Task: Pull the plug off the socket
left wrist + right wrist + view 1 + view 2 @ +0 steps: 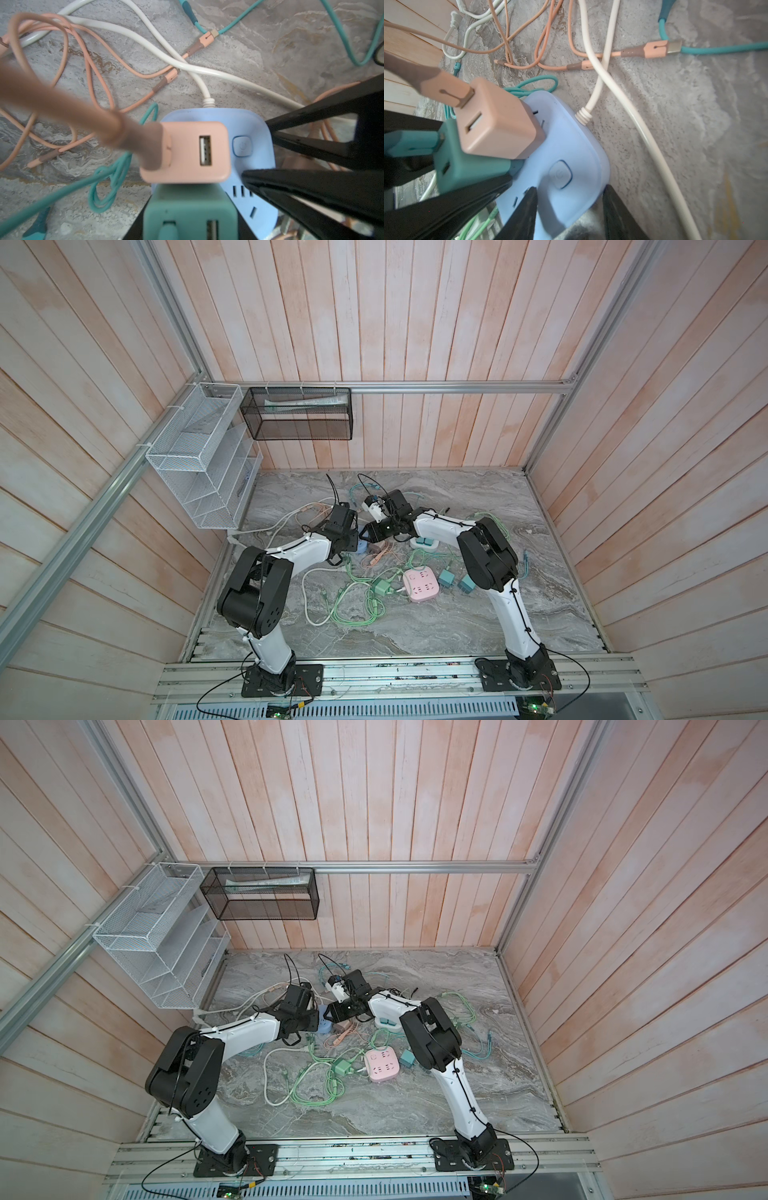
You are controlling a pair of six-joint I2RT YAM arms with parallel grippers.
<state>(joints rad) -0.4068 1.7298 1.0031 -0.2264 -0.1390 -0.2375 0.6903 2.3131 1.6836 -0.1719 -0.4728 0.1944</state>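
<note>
The left gripper (191,220) is clamping the teal adapter (190,205), with one black finger lying along each side of its body. The adapter is sitting plugged into the top face of the blue socket (216,114), directly between the jaws. Its long axis is standing up off that face, and its USB end is pointing away from the socket toward the left wrist camera. A teal cable (169,229) is entering one of its ports. In both top views the left gripper (352,540) is covering the adapter.

The right gripper (570,193) is facing the left one from the opposite side of the socket. Its jaws are standing apart, with one fingertip (529,199) lying over the slotted face and its partner outside the socket's edge. Whether they are pressing on the body cannot be told.

Just beyond the left fingertips, a peach adapter (187,151) is touching the teal adapter's side and occupying the neighbouring outlet, its axis parallel. A peach cable (83,108) is running out of one port and passing close to the camera. A white power cord (205,91) is leaving the socket's far edge. Between the peach adapter and the right fingers, a button (242,146) is showing a faint power symbol.

Loose charging cables (204,40) are lying on the marble tabletop (457,626) beyond both grippers. A pink socket cube (420,584) is resting toward the arm bases, well apart from the grippers.
</note>
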